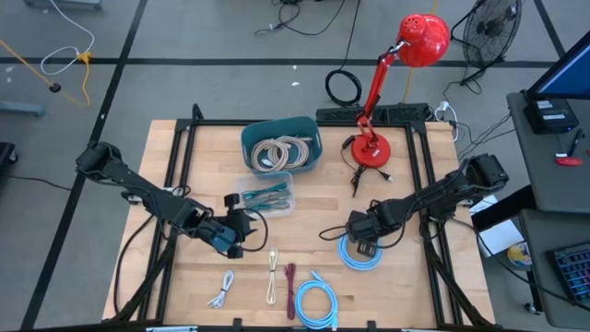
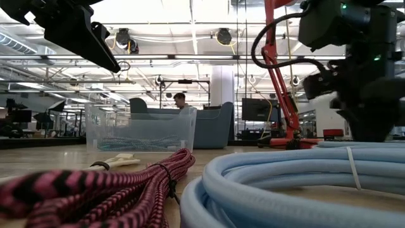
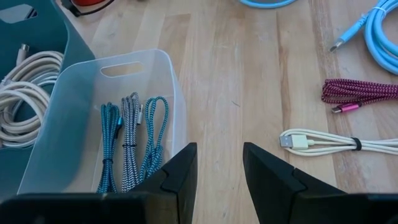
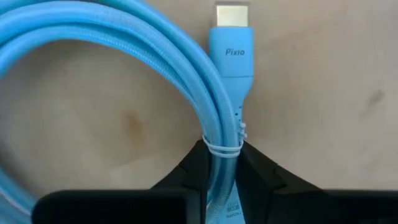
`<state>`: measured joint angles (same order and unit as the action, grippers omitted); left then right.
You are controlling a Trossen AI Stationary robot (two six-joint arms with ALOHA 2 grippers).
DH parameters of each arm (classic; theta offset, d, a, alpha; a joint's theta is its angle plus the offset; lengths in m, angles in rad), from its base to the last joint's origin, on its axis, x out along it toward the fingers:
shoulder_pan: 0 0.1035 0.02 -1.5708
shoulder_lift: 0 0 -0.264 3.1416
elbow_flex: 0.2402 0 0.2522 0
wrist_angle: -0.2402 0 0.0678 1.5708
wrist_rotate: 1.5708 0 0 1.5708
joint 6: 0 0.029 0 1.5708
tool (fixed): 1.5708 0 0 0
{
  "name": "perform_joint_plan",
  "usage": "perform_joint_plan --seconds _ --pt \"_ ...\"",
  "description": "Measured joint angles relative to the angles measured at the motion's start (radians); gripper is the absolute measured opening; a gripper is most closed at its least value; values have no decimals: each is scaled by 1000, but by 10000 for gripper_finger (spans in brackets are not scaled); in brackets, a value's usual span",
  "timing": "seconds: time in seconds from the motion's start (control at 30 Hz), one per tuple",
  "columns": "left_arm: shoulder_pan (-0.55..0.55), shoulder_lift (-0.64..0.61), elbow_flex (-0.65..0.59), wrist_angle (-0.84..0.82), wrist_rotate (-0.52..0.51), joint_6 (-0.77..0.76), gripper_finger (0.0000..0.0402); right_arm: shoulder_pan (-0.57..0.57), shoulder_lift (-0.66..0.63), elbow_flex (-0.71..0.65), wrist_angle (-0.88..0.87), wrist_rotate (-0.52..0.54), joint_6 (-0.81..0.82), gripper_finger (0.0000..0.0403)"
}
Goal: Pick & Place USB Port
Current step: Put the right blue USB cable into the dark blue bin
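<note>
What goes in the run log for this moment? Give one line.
right gripper: fingers shut on light blue cable, moving it | left gripper: open, beside clear bin

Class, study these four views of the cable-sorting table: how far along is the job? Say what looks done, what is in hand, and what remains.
Done: three teal braided cables lie in the clear bin, and white cables in the teal bin.
In hand: the right end effector has closed on the light blue cable, which is moving with it.
Left: the cables along the near edge. The left end effector waits open beside the clear bin.
</note>
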<state>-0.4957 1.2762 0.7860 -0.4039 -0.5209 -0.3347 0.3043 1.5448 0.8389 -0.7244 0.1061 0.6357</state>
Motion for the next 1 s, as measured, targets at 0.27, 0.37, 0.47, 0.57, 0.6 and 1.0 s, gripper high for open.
perform_joint_plan --seconds 0.27,0.37,0.47,0.57,0.6,1.0 --pt "1 15 0 25 0 8 133 -68 0 214 -141 199 -153 57" --pt "4 38 0 35 12 9 133 -117 -2 320 -149 280 -263 51" --pt "10 69 0 45 41 9 133 -179 -1 422 -144 365 -377 50" --pt "16 98 0 60 63 10 134 -256 -2 499 -95 414 -504 49" --pt "16 105 0 58 67 9 133 -285 -2 517 -63 420 -549 49" --pt "-18 114 0 66 72 -44 133 -602 23 580 319 262 -899 48"
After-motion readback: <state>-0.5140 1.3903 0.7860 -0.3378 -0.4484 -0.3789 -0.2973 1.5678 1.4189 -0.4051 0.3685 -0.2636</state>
